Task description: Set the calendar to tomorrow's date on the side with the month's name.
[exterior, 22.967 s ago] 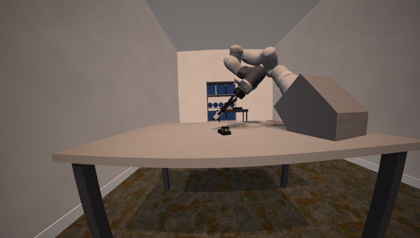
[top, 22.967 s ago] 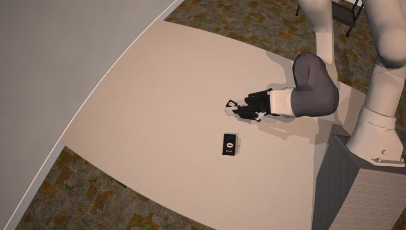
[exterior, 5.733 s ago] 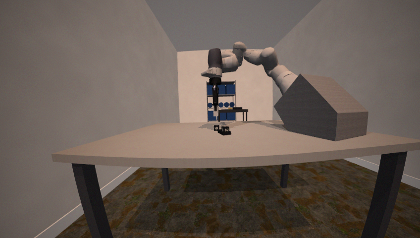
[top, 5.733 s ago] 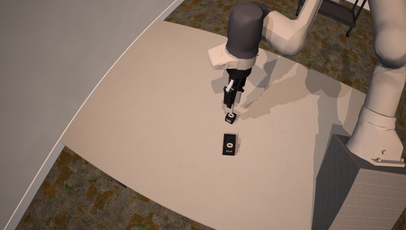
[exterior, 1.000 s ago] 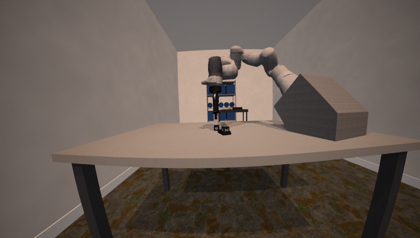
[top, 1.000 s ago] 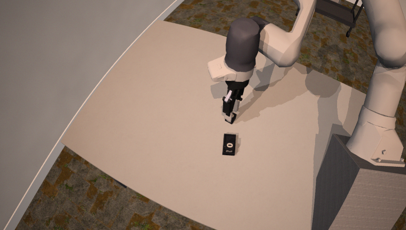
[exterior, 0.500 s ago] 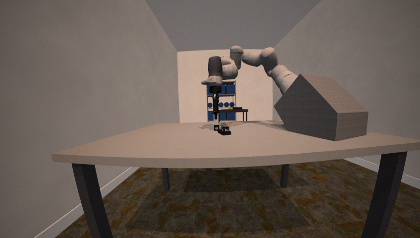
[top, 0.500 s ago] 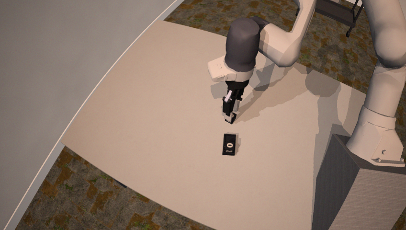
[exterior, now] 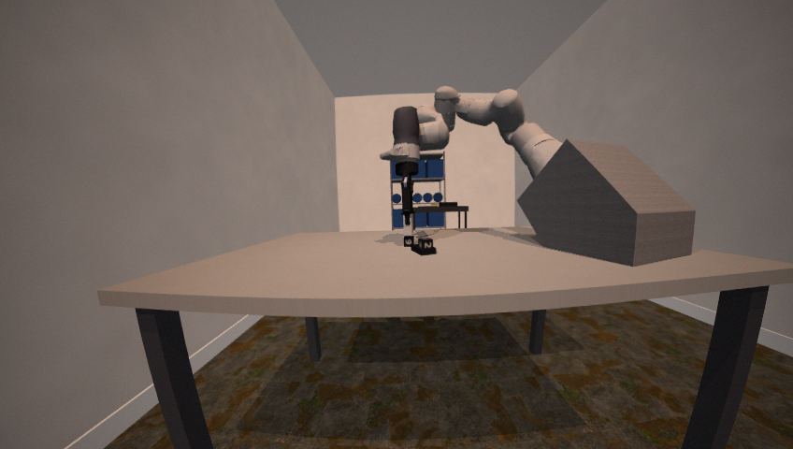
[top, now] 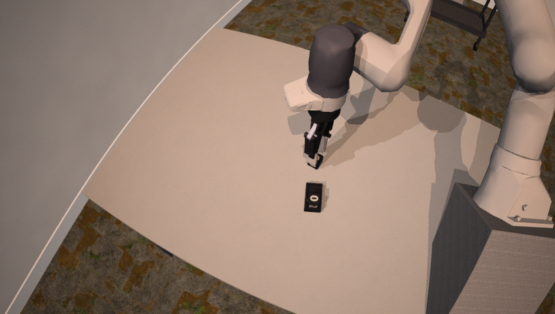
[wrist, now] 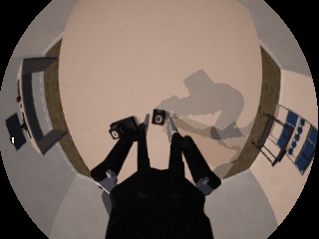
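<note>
Beyond the worktop's (top: 218, 218) (exterior: 334, 278) (wrist: 159, 60) middle, nearer its far edge in the exterior view, a black tray (top: 313, 186) (exterior: 425, 252) (wrist: 129, 122) holds one black cube (top: 313, 198) (exterior: 426, 244) (wrist: 116, 133), white 0 on top, 2 on its side. The loose cube (top: 317, 163) (exterior: 408, 241) (wrist: 159, 118), showing a 6 or 9, sits apart from the tray, between the fingertips of the pincer (top: 316, 156) (exterior: 408, 232) (wrist: 159, 120), which stands partly open, gripping nothing.

Gripper (wrist: 159, 120) at 6 o'clock, fingers parted, reaching centre. Dark cube (wrist: 159, 117) between the fingertips, pale round mark showing. Dark tray (wrist: 131, 122) near, 9 o'clock. Arm shadow toward 2. Shelf rack (wrist: 310, 130) at 3, far out.
</note>
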Controlling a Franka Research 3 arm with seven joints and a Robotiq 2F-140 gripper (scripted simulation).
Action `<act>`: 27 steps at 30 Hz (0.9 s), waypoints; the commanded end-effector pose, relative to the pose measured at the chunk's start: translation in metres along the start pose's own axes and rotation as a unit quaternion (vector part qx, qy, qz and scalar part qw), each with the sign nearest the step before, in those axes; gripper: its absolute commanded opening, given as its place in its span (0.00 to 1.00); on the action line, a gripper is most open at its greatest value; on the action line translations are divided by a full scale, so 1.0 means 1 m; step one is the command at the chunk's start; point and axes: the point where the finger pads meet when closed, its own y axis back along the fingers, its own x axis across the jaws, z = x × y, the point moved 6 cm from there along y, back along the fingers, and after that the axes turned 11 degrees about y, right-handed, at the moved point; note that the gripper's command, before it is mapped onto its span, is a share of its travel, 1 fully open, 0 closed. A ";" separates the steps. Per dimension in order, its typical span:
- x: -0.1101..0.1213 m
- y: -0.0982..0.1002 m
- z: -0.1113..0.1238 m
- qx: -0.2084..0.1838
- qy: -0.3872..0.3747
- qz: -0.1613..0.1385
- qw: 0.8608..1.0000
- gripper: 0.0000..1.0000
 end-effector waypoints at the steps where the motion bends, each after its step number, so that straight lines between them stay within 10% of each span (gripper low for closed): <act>1: 0.000 -0.003 -0.001 0.001 -0.001 0.000 1.000 0.29; 27: 0.000 -0.030 -0.001 0.001 -0.001 0.000 1.000 0.29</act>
